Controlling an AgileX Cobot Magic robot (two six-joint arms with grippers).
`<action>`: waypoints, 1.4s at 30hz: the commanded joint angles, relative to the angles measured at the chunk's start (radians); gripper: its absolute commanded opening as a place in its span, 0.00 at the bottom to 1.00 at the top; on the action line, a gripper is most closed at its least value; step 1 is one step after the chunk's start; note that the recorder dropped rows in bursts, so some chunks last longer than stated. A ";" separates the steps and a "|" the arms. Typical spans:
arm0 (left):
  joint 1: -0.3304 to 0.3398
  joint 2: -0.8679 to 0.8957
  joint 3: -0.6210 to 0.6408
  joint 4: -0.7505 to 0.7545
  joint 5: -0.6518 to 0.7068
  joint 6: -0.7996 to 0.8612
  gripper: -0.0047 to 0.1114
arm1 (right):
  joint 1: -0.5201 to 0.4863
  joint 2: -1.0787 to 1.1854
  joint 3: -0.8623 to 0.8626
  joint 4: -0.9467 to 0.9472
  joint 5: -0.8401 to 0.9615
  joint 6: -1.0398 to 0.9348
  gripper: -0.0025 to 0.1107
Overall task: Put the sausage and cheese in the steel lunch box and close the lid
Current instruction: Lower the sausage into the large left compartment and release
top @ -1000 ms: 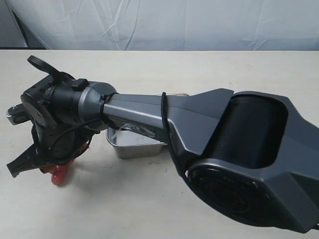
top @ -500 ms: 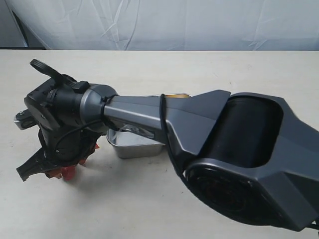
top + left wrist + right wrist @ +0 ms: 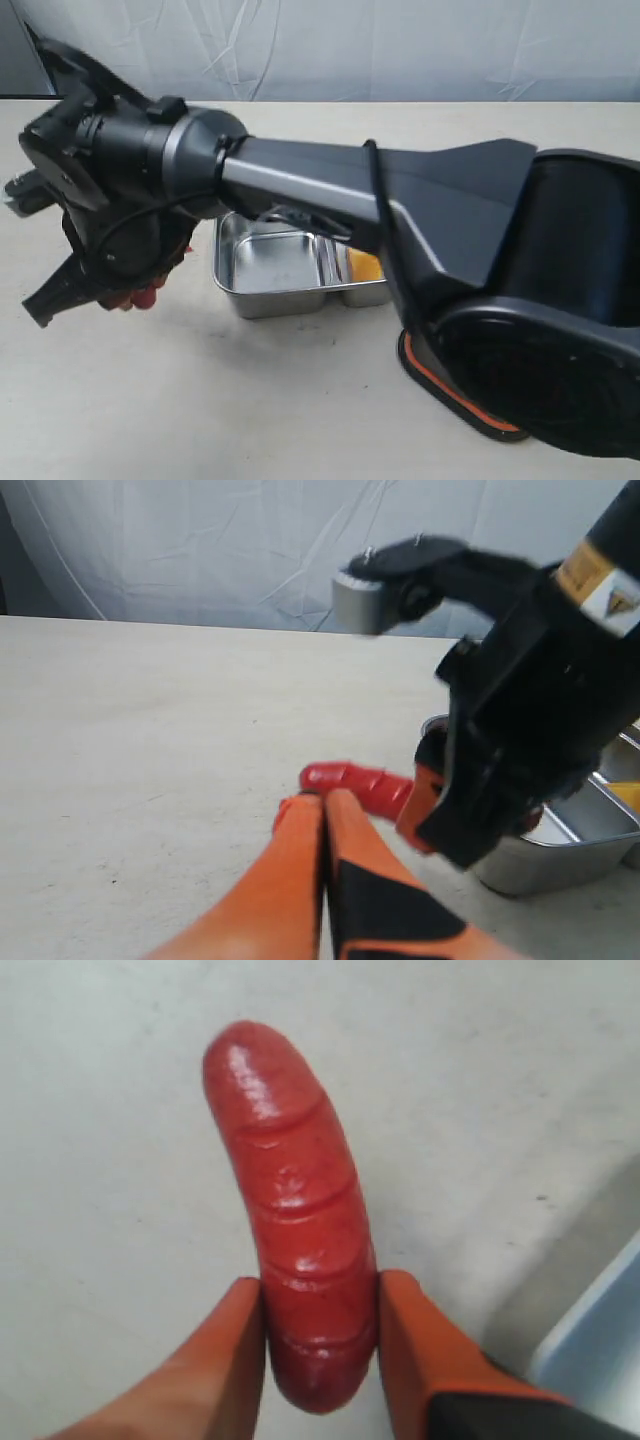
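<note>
Exterior view: the right end effector (image 3: 100, 295) grips the sausage (image 3: 143, 296) left of the steel lunch box (image 3: 275, 302). The cheese (image 3: 365, 268) already lies in its smaller compartment.

Left wrist view: the left end effector (image 3: 325, 802) is pinched together, empty.

Right wrist view: the grip sits near one end, so carry it level and release low over the larger compartment.

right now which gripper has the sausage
The right gripper, clamped around the red sausage just above the table; the left gripper is shut on nothing.
</note>
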 commanded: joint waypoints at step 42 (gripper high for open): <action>-0.076 -0.005 0.001 0.006 -0.001 0.003 0.04 | -0.195 -0.305 0.266 -0.171 0.125 0.087 0.65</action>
